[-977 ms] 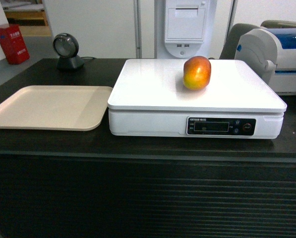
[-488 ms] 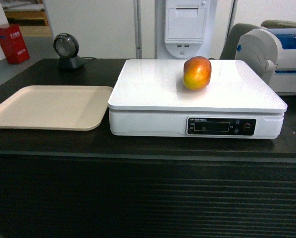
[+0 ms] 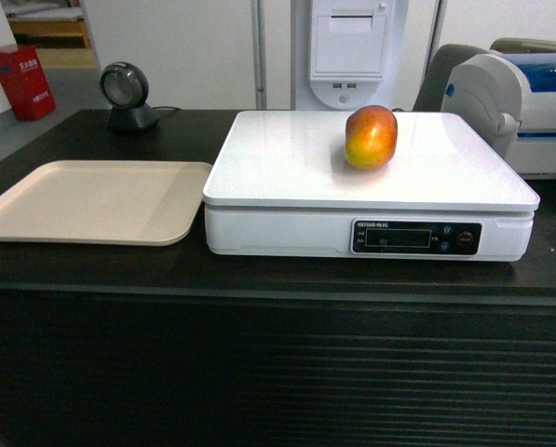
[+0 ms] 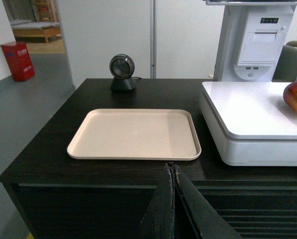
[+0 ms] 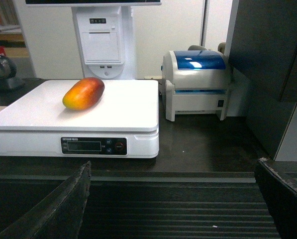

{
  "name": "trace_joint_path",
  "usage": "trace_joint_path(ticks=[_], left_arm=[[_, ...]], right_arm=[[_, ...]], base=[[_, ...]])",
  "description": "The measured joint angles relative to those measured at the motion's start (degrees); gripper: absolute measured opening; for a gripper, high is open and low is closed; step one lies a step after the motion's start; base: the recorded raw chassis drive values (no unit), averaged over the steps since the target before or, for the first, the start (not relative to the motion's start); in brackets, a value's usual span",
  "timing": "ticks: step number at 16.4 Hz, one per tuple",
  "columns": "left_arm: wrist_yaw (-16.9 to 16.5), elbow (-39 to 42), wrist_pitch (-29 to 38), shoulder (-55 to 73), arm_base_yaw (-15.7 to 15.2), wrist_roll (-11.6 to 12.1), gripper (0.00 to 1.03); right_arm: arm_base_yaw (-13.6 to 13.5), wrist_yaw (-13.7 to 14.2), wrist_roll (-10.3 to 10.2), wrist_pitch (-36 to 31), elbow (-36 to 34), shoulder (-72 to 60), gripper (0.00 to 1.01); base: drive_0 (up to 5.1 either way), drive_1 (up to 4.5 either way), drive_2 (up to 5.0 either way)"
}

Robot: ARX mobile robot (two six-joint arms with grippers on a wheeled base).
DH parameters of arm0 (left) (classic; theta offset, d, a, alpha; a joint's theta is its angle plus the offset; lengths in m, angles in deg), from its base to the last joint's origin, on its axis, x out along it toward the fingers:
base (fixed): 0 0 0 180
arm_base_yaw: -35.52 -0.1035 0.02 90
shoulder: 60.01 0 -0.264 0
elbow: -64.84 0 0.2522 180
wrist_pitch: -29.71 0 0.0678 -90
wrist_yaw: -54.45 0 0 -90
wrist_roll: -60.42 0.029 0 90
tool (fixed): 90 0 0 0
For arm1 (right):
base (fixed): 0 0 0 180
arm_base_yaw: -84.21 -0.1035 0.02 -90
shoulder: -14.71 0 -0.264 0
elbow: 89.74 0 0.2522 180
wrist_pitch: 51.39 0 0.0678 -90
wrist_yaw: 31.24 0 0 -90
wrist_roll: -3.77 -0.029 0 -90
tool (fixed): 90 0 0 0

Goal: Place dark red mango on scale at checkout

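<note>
I see the mango (image 3: pixel 371 137) lying free on the scale (image 3: pixel 287 172), upper centre; my left pincer (image 4: pixel 172 199) is pressed together, right pincer (image 5: pixel 178 199) spread. Bumping the table (image 3: pixel 259 275) could roll it off.

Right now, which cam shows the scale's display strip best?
Head view: the scale faces it squarely, display strip unobstructed. Right wrist shows the strip too, smaller. Left wrist sees only the scale's left end, strip out of frame.

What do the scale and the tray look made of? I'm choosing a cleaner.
The scale looks like glossy white plastic: its flat top shows soft reflections, with a black display strip in front. The tray looks like matte beige plastic, dull and even with rounded moulded edges.
</note>
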Motion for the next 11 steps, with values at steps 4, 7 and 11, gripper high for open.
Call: trace_joint_path(ticks=[4,7,11], left_arm=[[0.0,1.5,-3.7,-5.2,0.0,0.2,0.02],[0.0,3.3,-4.4,-8.3,0.0,0.3,0.02],[0.0,3.3,-8.5,-12.4,0.0,0.3,0.02]], right_arm=[[0.0,0.0,0.0,0.0,0.0,0.0,0.98],[0.0,0.0,0.0,0.0,0.0,0.0,0.98],[0.0,0.0,0.0,0.0,0.0,0.0,0.98]], base=[[0.0,0.00,0.0],[0.0,0.00,0.0],[0.0,0.00,0.0]])
